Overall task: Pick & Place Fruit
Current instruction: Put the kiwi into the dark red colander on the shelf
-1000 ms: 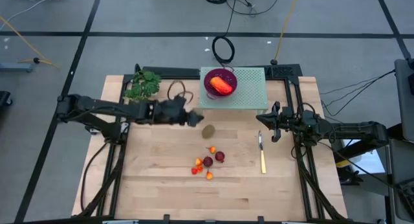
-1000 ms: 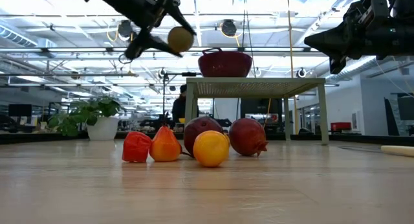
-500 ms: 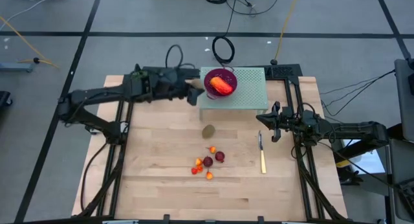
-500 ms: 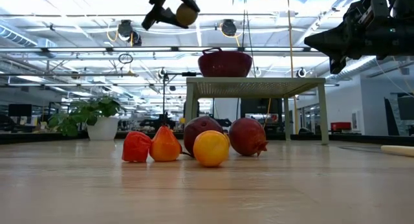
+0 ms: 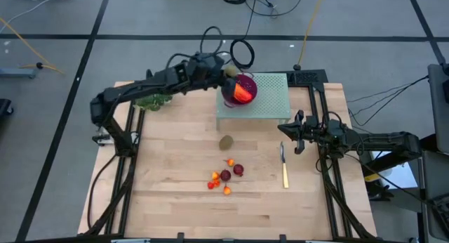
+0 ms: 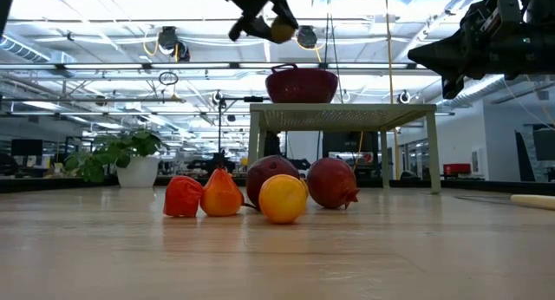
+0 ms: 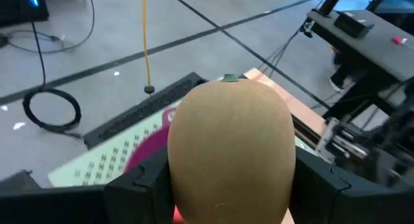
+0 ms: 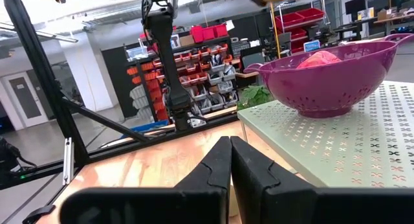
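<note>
While the left gripper (image 5: 226,72) is gripping a kiwi (image 5: 229,71) beside the bowl (image 5: 247,81), one orange fruit (image 5: 240,94) is already lying inside. Low down, five fruits (image 6: 283,198) are waiting. In the right wrist view, the right gripper (image 8: 229,160) is resting clenched, empty.
</note>
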Controlling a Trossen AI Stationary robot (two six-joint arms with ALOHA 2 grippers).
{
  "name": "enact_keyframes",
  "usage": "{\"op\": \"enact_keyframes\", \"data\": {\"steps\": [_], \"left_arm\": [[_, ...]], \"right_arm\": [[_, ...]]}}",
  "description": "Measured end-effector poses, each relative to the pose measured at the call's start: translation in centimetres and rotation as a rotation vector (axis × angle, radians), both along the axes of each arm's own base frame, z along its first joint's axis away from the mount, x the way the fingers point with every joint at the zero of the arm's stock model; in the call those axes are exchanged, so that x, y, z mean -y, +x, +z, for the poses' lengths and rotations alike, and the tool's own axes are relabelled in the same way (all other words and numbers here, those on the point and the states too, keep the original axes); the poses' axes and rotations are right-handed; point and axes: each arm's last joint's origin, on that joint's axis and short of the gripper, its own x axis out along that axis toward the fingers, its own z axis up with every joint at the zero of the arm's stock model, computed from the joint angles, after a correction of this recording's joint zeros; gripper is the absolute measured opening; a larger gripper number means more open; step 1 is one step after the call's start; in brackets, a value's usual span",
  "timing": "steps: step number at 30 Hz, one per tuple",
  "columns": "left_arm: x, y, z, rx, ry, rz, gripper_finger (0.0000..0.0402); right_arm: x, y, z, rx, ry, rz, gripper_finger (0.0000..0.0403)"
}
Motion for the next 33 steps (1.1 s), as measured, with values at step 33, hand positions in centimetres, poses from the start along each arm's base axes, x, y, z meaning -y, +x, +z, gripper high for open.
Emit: {"op": "enact_keyframes", "data": {"steps": [33], "left_arm": [[-3.4, 4.9, -3.6, -0.236, 0.326, -0.186, 0.0222]], "right_arm": [[0.0, 0.0, -0.1, -0.014, 0.001, 0.000, 0.0004]]}}
